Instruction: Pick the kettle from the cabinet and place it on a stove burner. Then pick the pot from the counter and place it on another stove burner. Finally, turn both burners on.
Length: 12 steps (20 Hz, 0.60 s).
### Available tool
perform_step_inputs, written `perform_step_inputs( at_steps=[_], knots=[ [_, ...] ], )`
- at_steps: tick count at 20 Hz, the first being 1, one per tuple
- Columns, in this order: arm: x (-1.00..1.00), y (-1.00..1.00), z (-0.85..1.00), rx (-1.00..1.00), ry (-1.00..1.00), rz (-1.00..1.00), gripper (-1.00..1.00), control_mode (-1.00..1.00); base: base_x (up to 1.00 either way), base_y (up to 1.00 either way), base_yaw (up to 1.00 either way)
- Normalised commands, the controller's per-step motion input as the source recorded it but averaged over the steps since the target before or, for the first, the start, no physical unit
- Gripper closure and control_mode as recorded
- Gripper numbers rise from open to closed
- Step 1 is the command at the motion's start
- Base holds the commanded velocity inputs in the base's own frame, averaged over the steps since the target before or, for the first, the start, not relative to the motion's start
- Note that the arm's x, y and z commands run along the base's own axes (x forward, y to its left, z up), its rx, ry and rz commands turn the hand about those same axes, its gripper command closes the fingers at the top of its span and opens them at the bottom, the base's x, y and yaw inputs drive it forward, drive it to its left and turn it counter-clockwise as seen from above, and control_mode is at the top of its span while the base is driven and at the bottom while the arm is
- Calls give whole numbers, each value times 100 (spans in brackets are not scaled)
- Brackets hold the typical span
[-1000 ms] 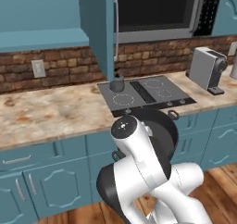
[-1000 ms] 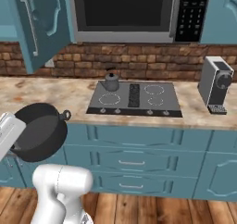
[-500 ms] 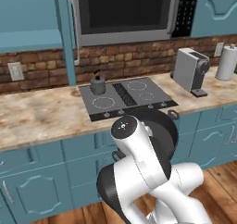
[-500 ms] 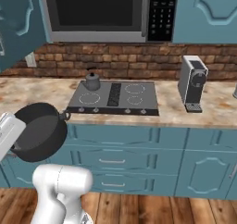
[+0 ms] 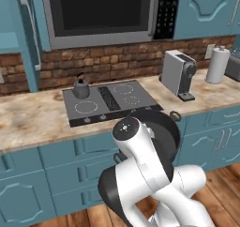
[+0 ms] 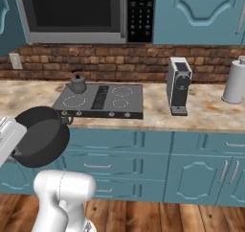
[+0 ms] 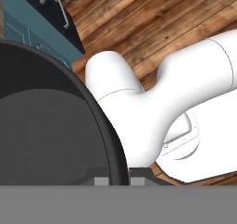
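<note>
My gripper [image 7: 119, 180] is shut on the rim of the dark-grey pot [image 7: 46, 126]. It holds the pot [image 6: 40, 136] roughly upright, low in front of the teal base cabinets, below the counter [image 6: 206, 112]. From the left base view the pot [image 5: 163, 126] shows behind my white arm. The kettle [image 5: 80, 87] stands on the back-left burner of the dark cooktop [image 5: 112, 99]; the kettle [image 6: 76, 83] is upright. Other burner circles [image 5: 124, 87] [image 6: 120, 102] are bare. The wall cabinet's open door [image 5: 27, 34] hangs at the far left.
A grey coffee machine [image 5: 178, 73] [image 6: 178, 85] stands on the counter right of the cooktop, with a paper towel roll [image 5: 217, 64] [image 6: 234, 82] beyond it. A microwave [image 5: 101, 12] hangs above the stove. Below me is wooden floor [image 7: 152, 24].
The whole scene has slid left in both base views, so the base has driven right along the counter. The pot has stayed in my gripper.
</note>
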Motion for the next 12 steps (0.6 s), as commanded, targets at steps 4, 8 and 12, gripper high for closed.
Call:
perform_step_inputs(
  at_steps=[4,8,12],
  knots=[
    [0,0,0,0,0,0,100,100,2,-43,0],
    [0,0,0,0,0,0,100,100,14,-33,0],
    [0,0,0,0,0,0,100,100,18,-28,0]
  ],
)
